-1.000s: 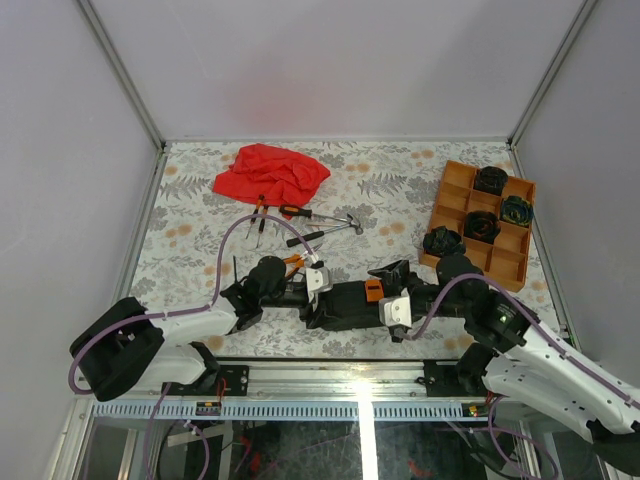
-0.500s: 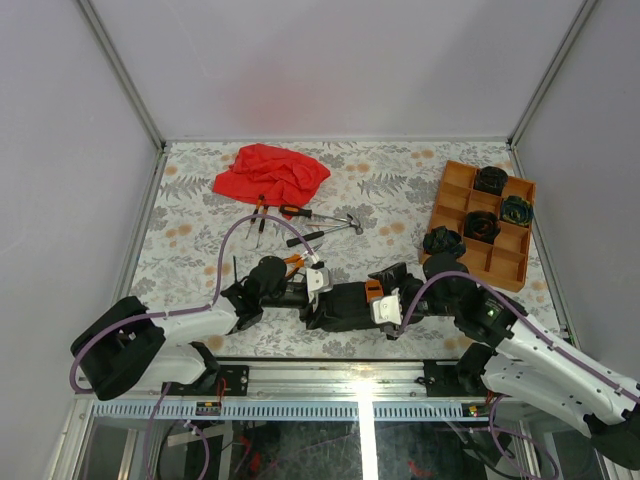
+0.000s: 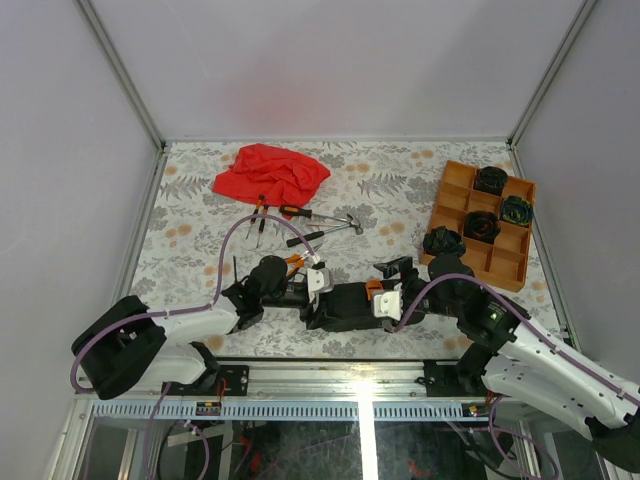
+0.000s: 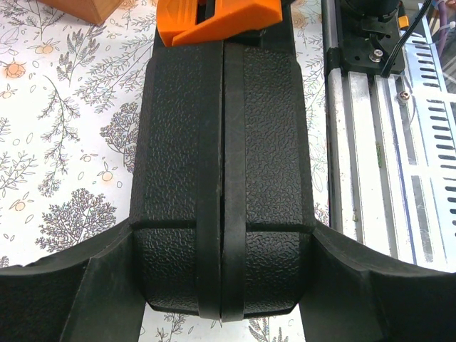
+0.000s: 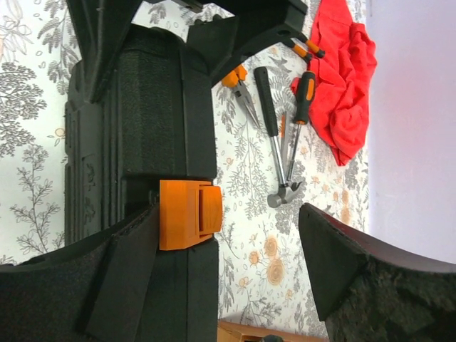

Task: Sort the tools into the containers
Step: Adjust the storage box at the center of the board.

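The black tool case (image 3: pixel 345 305) is closed, its two pebbled halves meeting in a straight seam, with the orange latch (image 4: pixel 217 18) folded across that seam near its middle. It sits on the floral bench (image 3: pixel 195 215) close to the near edge, between the two arms. The left arm (image 3: pixel 190 322) reaches low across the bench toward the right, and the left jaws pinch the case, one finger (image 4: pixel 64 292) against each side of the left end. The right arm (image 3: pixel 540 350) bends in from the right to the latch. The right jaws are spread wide, one finger (image 5: pixel 78 285) lying against the case just beside the latch and the other finger (image 5: pixel 356 278) apart from it over bare bench. The top view shows the orange tray (image 3: pixel 447 190) at the far right, with dark coiled bundles (image 3: pixel 490 180) in three compartments, one greenish bundle (image 3: pixel 517 210) among them. A fourth bundle (image 3: pixel 441 242) sits at its near left corner, in or beside the tray I cannot tell. The right wrist view gives the loose tools clearly: hammer (image 5: pixel 280 164), orange-handled pliers (image 5: pixel 242 89) and a screwdriver (image 5: pixel 305 85) beside the red cloth (image 5: pixel 342 78). The left wrist view shows the metal rail (image 4: pixel 377 128) running just beside the case.
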